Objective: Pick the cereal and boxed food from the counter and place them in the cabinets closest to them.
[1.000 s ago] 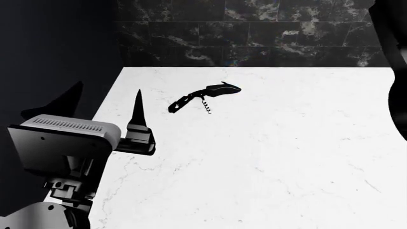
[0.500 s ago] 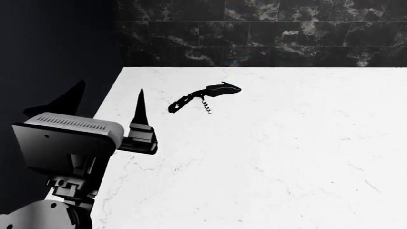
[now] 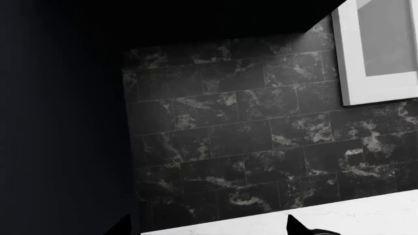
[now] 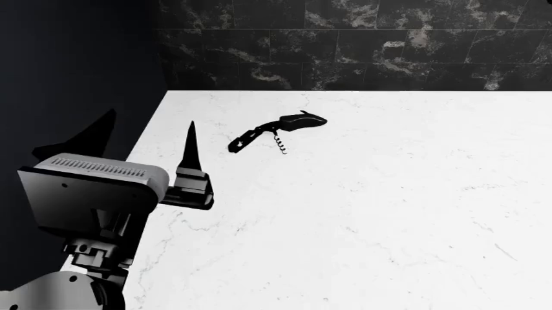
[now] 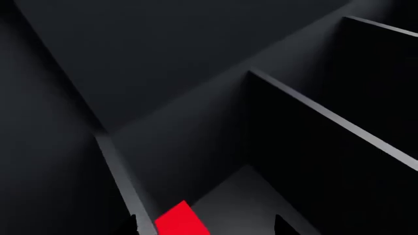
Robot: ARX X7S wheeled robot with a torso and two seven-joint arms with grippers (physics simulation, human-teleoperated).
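The boxed food shows only as a red corner (image 5: 179, 223) in the right wrist view, between the tips of my right gripper (image 5: 205, 227), which is open. That gripper points into a dark cabinet (image 5: 196, 73) and is out of the head view. My left gripper (image 4: 147, 129) is open and empty over the left edge of the white marble counter (image 4: 362, 213). In the left wrist view the left gripper (image 3: 209, 227) shows as two dark fingertips set wide apart. The cereal is not in view.
A black corkscrew (image 4: 276, 132) lies on the counter near the back left. A dark marble tile wall (image 4: 345, 51) stands behind the counter. A white-framed panel (image 3: 346, 58) hangs above it. Dark dividers (image 5: 313, 117) stand inside the cabinet.
The dark shape of the right arm at the head view's right edge has moved out of view. The left gripper shifted slightly to the right and now holds still.
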